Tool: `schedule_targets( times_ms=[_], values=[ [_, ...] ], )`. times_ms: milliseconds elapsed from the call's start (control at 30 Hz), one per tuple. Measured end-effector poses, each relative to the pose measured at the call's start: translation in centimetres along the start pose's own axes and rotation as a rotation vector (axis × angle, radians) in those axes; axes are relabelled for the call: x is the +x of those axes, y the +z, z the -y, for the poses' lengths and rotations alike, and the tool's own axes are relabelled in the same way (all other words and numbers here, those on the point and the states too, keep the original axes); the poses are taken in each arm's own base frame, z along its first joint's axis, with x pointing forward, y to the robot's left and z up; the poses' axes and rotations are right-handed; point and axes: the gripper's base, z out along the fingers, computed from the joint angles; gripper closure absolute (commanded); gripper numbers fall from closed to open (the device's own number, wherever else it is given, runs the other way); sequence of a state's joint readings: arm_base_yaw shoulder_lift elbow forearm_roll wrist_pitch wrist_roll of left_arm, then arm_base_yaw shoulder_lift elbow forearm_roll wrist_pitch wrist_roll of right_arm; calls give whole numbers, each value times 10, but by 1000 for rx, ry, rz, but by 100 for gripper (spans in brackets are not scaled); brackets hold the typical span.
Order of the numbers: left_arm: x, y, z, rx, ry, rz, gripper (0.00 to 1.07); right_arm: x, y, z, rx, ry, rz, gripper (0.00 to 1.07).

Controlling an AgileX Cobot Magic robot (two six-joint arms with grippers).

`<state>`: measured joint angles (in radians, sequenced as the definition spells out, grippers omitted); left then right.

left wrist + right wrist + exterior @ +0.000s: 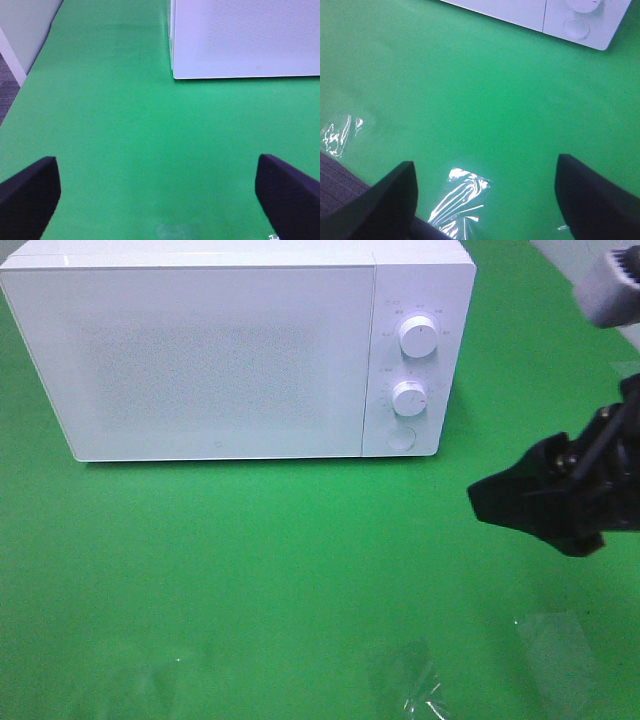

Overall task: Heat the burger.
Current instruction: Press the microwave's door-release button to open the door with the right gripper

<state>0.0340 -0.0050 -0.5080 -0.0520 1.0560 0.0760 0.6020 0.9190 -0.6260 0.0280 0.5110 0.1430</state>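
exterior high view of a white microwave (220, 350), door closed, on green table (300, 570); burger unseen in every view, possibly already inside. left gripper (160, 195) and right gripper (520, 505) spread wide, empty. apparently left to do: setting the dials (417, 337).
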Motion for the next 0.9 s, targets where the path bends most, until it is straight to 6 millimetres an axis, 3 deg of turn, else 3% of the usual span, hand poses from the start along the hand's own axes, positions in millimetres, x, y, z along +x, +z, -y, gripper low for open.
schedule_targets(
  times_ms=[33,67,100,133,333,633,700,900],
  values=[
    [0,0,0,0,0,0,9,3,-15,2,11,-20,16,32],
    [0,0,0,0,0,0,9,3,-15,2,11,-20,16,32],
    [0,0,0,0,0,0,9,8,-29,3,21,-31,13,31],
    [0,0,0,0,0,0,9,8,-29,3,21,-31,13,31],
    [0,0,0,0,0,0,9,28,-74,11,68,-45,46,31],
    [0,0,0,0,0,0,9,47,-104,26,203,42,98,31],
    [0,0,0,0,0,0,9,65,-115,30,267,85,133,31],
    [0,0,0,0,0,0,9,86,-127,30,353,144,195,31]
  ],
)
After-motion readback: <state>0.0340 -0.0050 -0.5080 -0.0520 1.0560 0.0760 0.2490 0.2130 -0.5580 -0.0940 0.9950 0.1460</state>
